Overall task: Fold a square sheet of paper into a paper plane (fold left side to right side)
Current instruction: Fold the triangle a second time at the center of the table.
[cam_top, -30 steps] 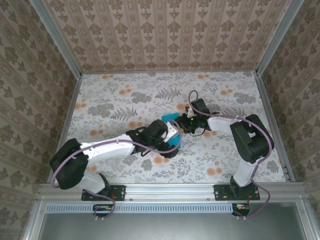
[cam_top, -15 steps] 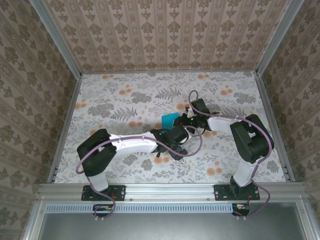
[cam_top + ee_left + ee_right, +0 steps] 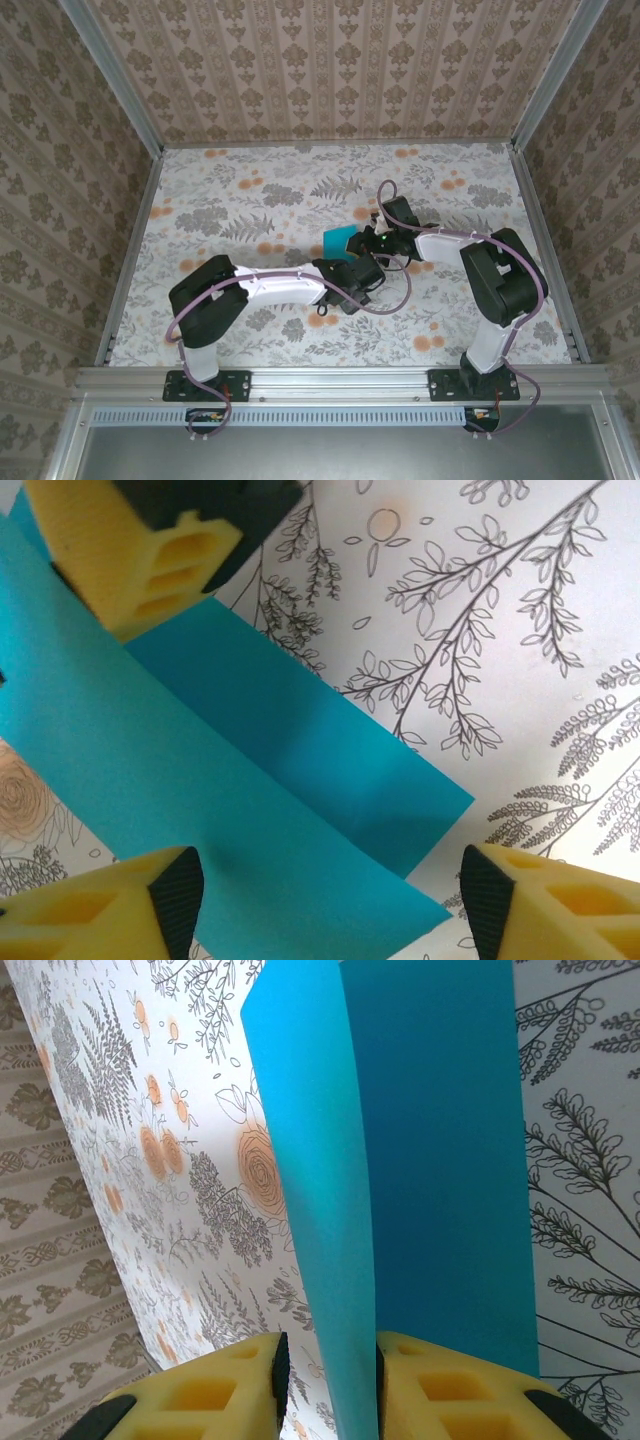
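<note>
The square sheet of paper (image 3: 338, 238) is turquoise-blue and lies creased mid-table, one layer lapped over another (image 3: 300, 750). My left gripper (image 3: 362, 268) hovers at its near right end. In the left wrist view the left gripper (image 3: 330, 905) is open, with the sheet's pointed corner between its yellow fingers. My right gripper (image 3: 373, 243) sits at the sheet's right edge, and one of its fingers (image 3: 150, 550) rests over the paper. In the right wrist view the right gripper (image 3: 328, 1380) has a raised flap (image 3: 320, 1160) between its fingers. The flap lies against the right pad and leaves a gap at the left pad.
The table (image 3: 250, 190) has a floral cloth and is fenced by aluminium rails (image 3: 540, 240) and patterned walls. A pink cable (image 3: 395, 290) loops beside the left gripper. Both arms reach toward each other over the middle.
The left arm has lowered its gripper at the paper's near right end, with the jaws narrowed a little. The right arm and paper have stayed put.
</note>
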